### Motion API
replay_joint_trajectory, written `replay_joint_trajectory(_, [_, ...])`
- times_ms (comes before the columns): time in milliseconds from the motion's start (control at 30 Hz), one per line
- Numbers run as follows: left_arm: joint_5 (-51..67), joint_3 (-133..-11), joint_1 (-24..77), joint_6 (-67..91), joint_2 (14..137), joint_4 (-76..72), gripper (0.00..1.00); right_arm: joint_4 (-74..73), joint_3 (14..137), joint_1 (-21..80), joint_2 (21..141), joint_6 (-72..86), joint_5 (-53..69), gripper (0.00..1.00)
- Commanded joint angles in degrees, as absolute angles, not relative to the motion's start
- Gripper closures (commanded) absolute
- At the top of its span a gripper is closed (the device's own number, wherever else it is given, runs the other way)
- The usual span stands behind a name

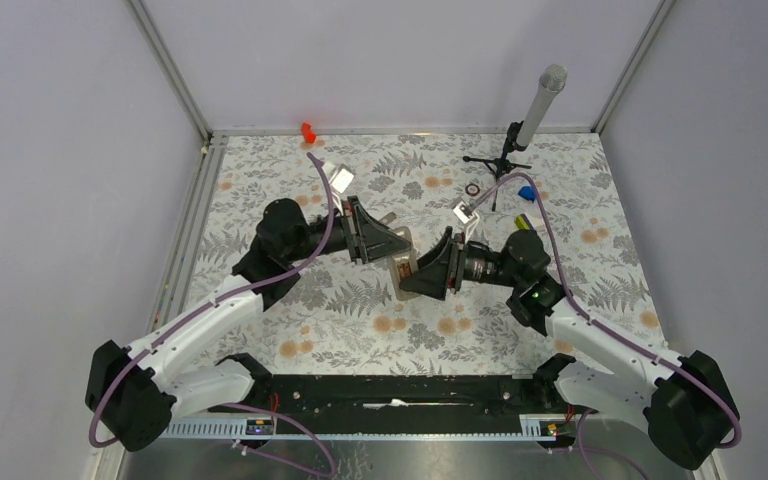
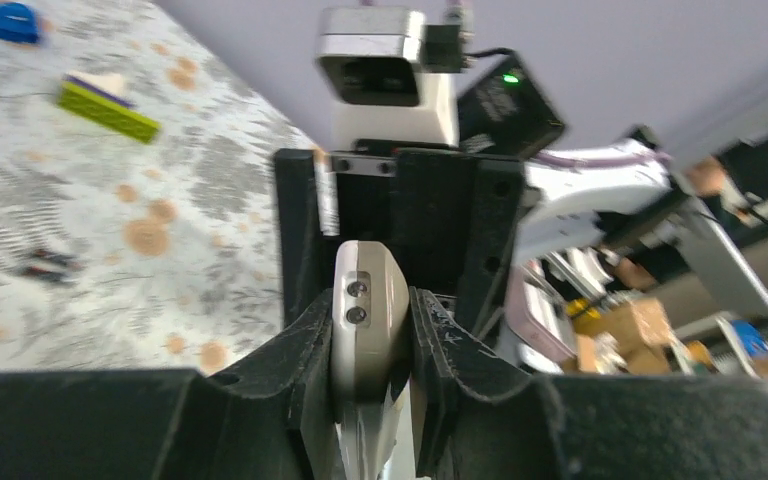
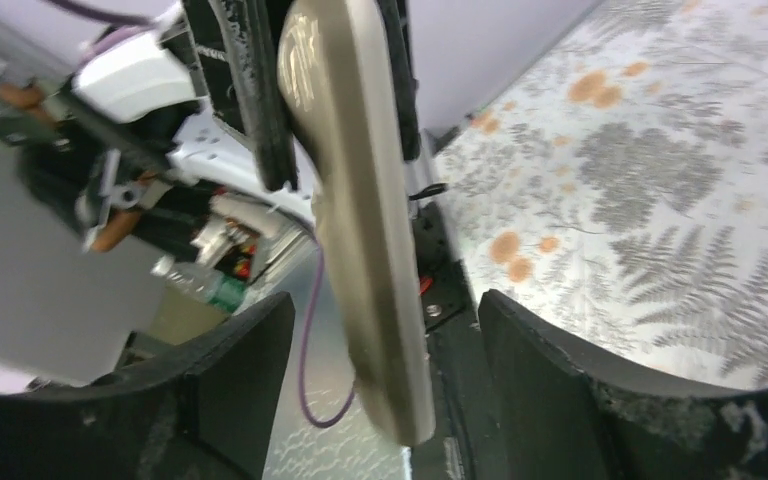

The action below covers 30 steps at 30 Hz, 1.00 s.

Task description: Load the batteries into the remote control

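The small whitish rectangular plastic remote control [image 2: 365, 312] is off the fern-patterned surface [image 1: 260, 190], held in the air near the middle of the scene between the 2 arms. The left gripper [image 1: 392, 243] reaches in from the left and is clamped on it. In the left wrist view its 2 black fingers [image 2: 305, 360] press against the handset's long sides, and the narrow end face, with 2 small dark dots, points toward that camera.

The right gripper [image 1: 430, 272] comes in from the right and faces the left one, nose to nose. Its fingers [image 3: 230, 380] stand wide apart on either side of the remote control's free end. In the right wrist view there is a clear gap on both sides, so neither finger touches the handset. In that view the remote control hangs down lengthwise between them, smooth and slightly glossy, its upper part caught in the left gripper's black fingers.

Far right on the surface lie a yellow-green bar with a white end [image 2: 108, 108] and a small blue object [image 2: 12, 20], both well apart from the grippers. The batteries can be made out.
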State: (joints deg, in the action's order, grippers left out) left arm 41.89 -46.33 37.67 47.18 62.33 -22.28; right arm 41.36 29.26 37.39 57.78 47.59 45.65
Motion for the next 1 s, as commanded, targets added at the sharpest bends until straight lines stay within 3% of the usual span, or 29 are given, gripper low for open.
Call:
replay_joint_trajectory(0, [28.74, -47.17, 34.68, 37.99, 57.88, -11.94, 1.00, 20.66, 36.28, 37.53, 54.76, 34.78, 32.94, 0.23])
replay_joint_trajectory(167, [3.30, -46.94, 31.24, 36.05, 54.34, 6.31, 1.00, 4.91, 39.45, 37.53, 55.11, 28.28, 11.65, 0.23])
replay_joint_trajectory(267, [-2.43, -45.04, 29.39, 36.31, 51.82, 7.90, 1.00, -3.52, 41.84, 37.47, 60.12, 26.69, -2.73, 0.32])
replay_joint_trajectory(367, [-2.65, -44.13, 28.31, 35.73, 50.41, 8.26, 1.00, -7.02, 43.76, 37.51, 66.06, 23.93, -11.75, 0.44])
replay_joint_trajectory(467, [-0.88, -45.04, 27.32, 35.21, 50.72, 9.62, 1.00, -6.61, 44.43, 37.44, 71.17, 21.27, -17.13, 0.49])
replay_joint_trajectory(967, [12.86, -43.33, 22.39, 36.61, 54.16, 6.72, 1.00, -8.69, 54.42, 35.44, 92.24, 20.85, -24.41, 0.51])
